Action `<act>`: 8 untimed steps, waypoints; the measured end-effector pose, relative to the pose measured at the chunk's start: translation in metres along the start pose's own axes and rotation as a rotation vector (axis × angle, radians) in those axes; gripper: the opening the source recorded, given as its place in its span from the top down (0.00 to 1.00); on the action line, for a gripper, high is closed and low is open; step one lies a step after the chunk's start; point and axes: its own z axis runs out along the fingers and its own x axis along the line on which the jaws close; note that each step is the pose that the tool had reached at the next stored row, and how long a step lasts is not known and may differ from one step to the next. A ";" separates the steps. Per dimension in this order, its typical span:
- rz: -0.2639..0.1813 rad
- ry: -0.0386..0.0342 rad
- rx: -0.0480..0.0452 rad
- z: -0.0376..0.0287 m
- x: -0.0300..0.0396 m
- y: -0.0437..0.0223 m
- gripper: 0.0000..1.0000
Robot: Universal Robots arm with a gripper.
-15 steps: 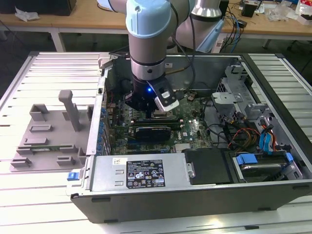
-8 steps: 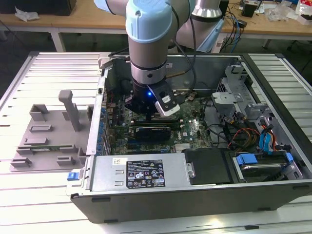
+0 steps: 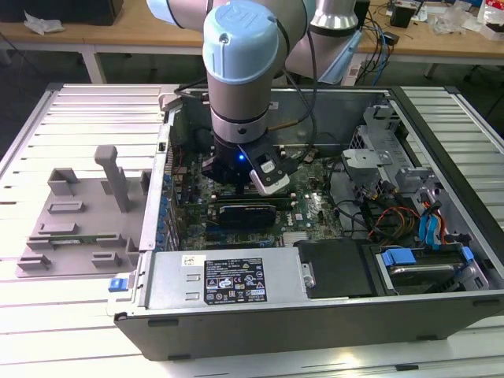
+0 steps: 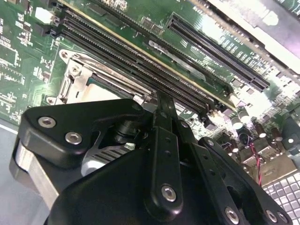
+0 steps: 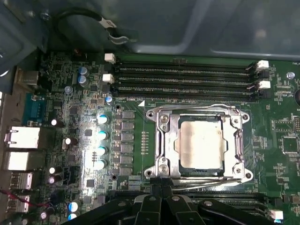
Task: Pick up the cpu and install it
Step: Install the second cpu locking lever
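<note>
The gripper (image 5: 161,190) hangs low over the motherboard (image 5: 79,140) inside the open computer case (image 3: 315,315), and in the first wrist view its two black fingers (image 5: 156,188) stand pressed together with nothing between them, their tips at the near edge of the CPU socket frame (image 5: 161,140). It looks clenched and empty.

The cpu (image 5: 200,143) lies flat in the socket, its pale silver top showing through the window of the metal frame, which lies down around it. So, as a judgement, the carrying and seating are done: the chip is in its place and out of the fingers. Whether the retaining levers are fully latched I cannot tell. In the second wrist view the same frame (image 4: 89,75) shows just beyond the gripper's black linkage, beside the long memory slots (image 4: 140,56).

As for containers: the case holds the board, a power supply with a white label (image 3: 228,279) along its near wall, and blue-tabbed drive bays (image 3: 429,264) toward the exterior view's right. Outside it, on the exterior view's left, the grey plastic tray (image 3: 79,228) sits on the slatted table (image 3: 47,331) with a green memory stick held between its raised blocks
</note>
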 end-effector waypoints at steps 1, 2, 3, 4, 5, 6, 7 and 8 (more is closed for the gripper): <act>0.000 -0.0003 -0.0077 0.0003 0.0003 0.0000 0.89; 0.000 -0.0006 -0.0163 0.0007 0.0008 -0.0001 0.89; 0.001 -0.0007 -0.0243 0.0013 0.0017 -0.0004 0.89; 0.001 -0.0010 -0.0317 0.0020 0.0031 -0.0005 0.89; 0.001 -0.0012 -0.0353 0.0027 0.0037 -0.0007 0.89; 0.001 -0.0013 -0.0389 0.0033 0.0045 -0.0008 0.89; 0.001 -0.0013 -0.0434 0.0040 0.0053 -0.0010 0.89; 0.002 -0.0014 -0.0468 0.0044 0.0059 -0.0010 0.89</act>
